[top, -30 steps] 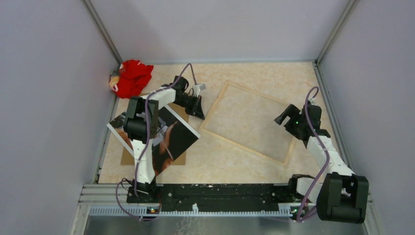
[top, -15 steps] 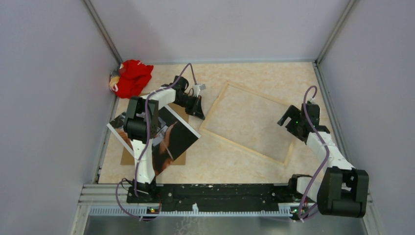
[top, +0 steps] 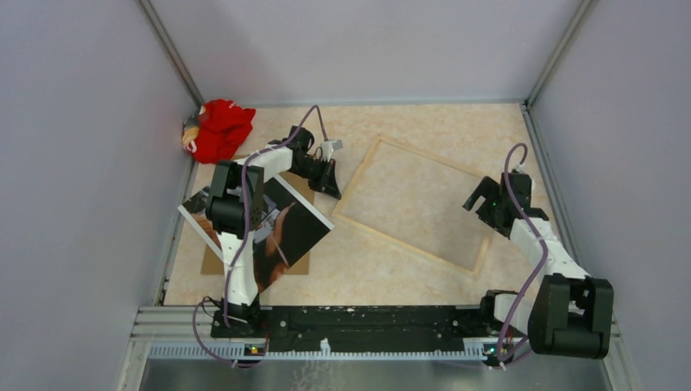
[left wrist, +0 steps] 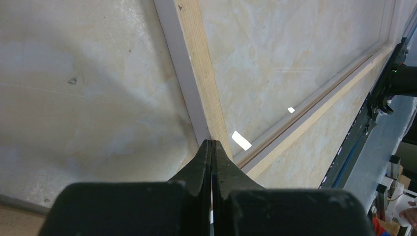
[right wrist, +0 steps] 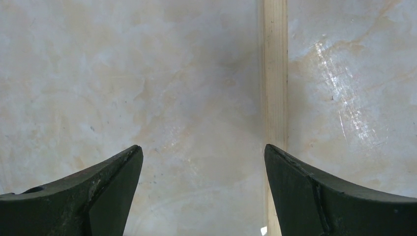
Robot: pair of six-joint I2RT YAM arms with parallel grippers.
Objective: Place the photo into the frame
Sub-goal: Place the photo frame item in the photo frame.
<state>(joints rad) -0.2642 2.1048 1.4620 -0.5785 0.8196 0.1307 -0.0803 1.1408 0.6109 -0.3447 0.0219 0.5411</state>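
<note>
The frame [top: 407, 243] lies face down and tilted on the table, with its light wood rear edges up. The photo [top: 289, 232] lies picture up at the left on a brown backing board [top: 300, 265], partly under the left arm. My left gripper [top: 333, 191] is shut, its tips at the frame's left rail near the near-left corner. In the left wrist view the shut tips [left wrist: 212, 143] meet the wood rail [left wrist: 196, 64]. My right gripper [top: 476, 201] is open over the frame's right rail. The right wrist view shows that rail [right wrist: 274, 88] just inside the right finger, with the open gripper [right wrist: 202, 147] empty.
A red cloth [top: 218, 129] lies bunched in the far left corner. Grey walls close in the table on three sides. The arm bases stand on a black rail [top: 367, 319] along the near edge.
My right gripper has shifted slightly towards the near right, staying over the frame's right rail. The left arm, frame and photo have not moved.
</note>
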